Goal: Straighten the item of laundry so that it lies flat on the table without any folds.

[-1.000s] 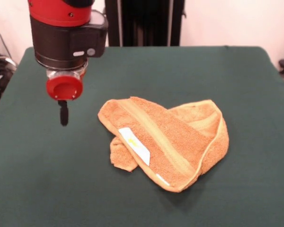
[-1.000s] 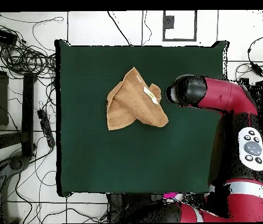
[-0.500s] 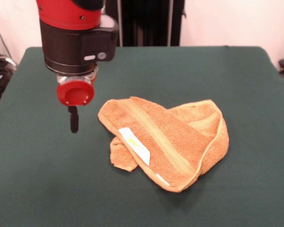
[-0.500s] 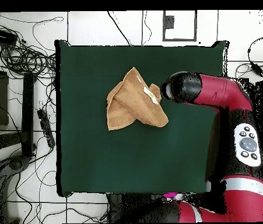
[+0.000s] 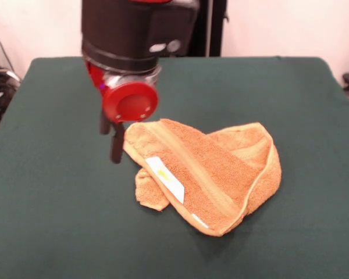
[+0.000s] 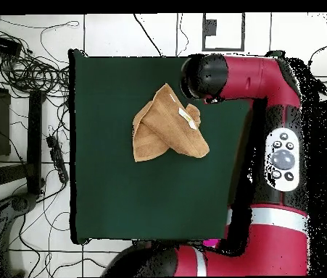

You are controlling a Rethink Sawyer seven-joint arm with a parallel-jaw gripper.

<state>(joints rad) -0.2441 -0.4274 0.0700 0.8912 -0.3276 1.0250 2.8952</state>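
The item of laundry (image 5: pixel 212 171) is an orange-tan towel lying crumpled and folded over itself on the green table (image 5: pixel 58 221), with a white label (image 5: pixel 166 179) facing up near its left side. One woven band runs diagonally across its top layer. My gripper (image 5: pixel 115 145) hangs well above the table at the towel's left corner, close beside its edge. In the overhead view the towel (image 6: pixel 167 127) lies in the upper middle of the table (image 6: pixel 122 188), and the arm's black wrist (image 6: pixel 202 76) covers the gripper beside the towel's upper right corner.
The red arm (image 6: pixel 282 145) stretches along the table's right side in the overhead view. Cables and power strips (image 6: pixel 28 72) lie on the floor left of the table. The table's edges are well away from the towel.
The arm has swung toward the towel, and the gripper now sits higher, at the towel's corner. The towel has not moved.
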